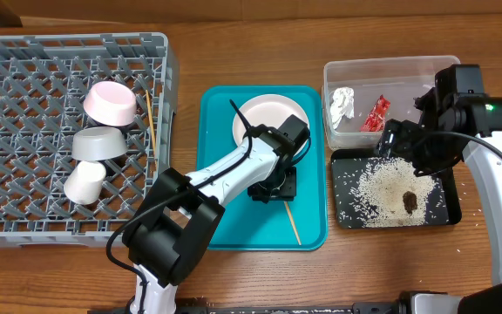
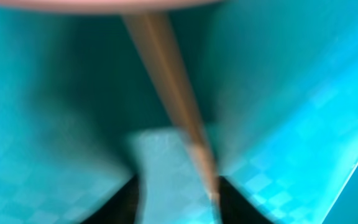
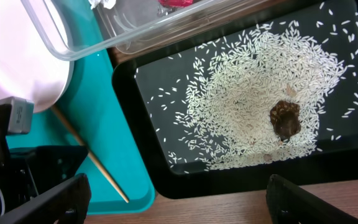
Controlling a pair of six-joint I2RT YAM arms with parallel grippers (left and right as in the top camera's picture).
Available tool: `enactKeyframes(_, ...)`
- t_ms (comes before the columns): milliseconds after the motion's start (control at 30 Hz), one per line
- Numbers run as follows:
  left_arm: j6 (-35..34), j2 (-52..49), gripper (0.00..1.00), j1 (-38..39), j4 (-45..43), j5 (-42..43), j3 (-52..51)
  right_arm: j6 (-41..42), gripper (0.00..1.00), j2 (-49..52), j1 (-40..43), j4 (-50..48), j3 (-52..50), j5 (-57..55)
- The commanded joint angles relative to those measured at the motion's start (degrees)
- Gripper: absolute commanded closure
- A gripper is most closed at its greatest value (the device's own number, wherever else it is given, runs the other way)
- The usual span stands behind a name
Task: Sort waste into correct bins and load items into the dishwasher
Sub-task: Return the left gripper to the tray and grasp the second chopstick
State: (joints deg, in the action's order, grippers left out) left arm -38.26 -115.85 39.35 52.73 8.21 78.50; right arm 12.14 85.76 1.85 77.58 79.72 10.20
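On the teal tray lie a white plate and a wooden chopstick. My left gripper is down on the tray over that chopstick. In the blurred left wrist view the chopstick runs between the fingers of the left gripper, against the right finger, with a gap to the other. My right gripper is open and empty over the far edge of the black tray, which holds rice and a brown lump. The clear tub holds a tissue and a red wrapper.
The grey dish rack at the left holds a pink bowl, a metal bowl, a white cup and a second chopstick. The left arm reaches across the teal tray. Bare wood runs along the front edge.
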Motion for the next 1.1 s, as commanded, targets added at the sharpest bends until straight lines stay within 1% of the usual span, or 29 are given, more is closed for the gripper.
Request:
enactKeyframes(0, -0.8, -1.6, 0.81, -0.9, 2.2, -1.2, -0.7, -0.2, 0.08, -0.7, 0.0, -0.3, 1.4, -0.3)
enactKeyframes(167, -0.8, -1.4, 0.95, -4.0, 4.6, -1.2, -0.7, -0.2, 0.08, -0.7, 0.0, -0.3, 1.4, -0.3)
enactKeyframes(400, -0.5, 0.7, 0.96, -9.5, 6.6, -2.4, -0.7, -0.2, 0.08, -0.7, 0.0, -0.3, 1.4, -0.3)
enactKeyframes(467, -0.5, 1.3, 0.93, -10.3, 6.5, -2.4, -0.7, -0.2, 0.08, -0.7, 0.0, -0.3, 1.4, -0.3)
enactKeyframes(500, -0.5, 1.5, 0.89, -10.5, 6.6, -2.4, -0.7, -0.2, 0.08, -0.7, 0.0, -0.3, 1.4, -0.3)
enactKeyframes(567, -0.5, 1.5, 0.7, -10.5, 6.6, -2.4, -0.7, -0.2, 0.08, -0.7, 0.0, -0.3, 1.4, -0.3)
enactKeyframes(667, -0.6, 1.5, 0.61, -10.2, 6.7, -2.4, -0.7, -0.2, 0.08, -0.7, 0.0, -0.3, 1.4, -0.3)
enactKeyframes(700, -0.9, 1.5, 0.55, -9.9, 6.9, -2.4, -0.7, -0.2, 0.08, -0.7, 0.0, -0.3, 1.4, -0.3)
enactKeyframes(733, -1.3, 1.5, 0.52, -9.6, 7.0, -2.4, -0.7, -0.2, 0.08, -0.7, 0.0, -0.3, 1.4, -0.3)
enactKeyframes(800, -1.7, 1.5, 0.5, -9.2, 6.8, -2.4, -0.7, -0.2, 0.08, -0.7, 0.0, -0.3, 1.4, -0.3)
enactKeyframes(900, -2.6, 1.4, 0.5, -8.3, 6.6, -2.4, -0.7, -0.2, 0.08, -0.7, 0.0, -0.3, 1.4, -0.3)
enactKeyframes(1067, -3.4, 0.8, 0.55, -6.6, 5.7, -2.8, -0.9, -0.2, 0.08, -0.7, 0.0, -0.3, 1.4, -0.3)
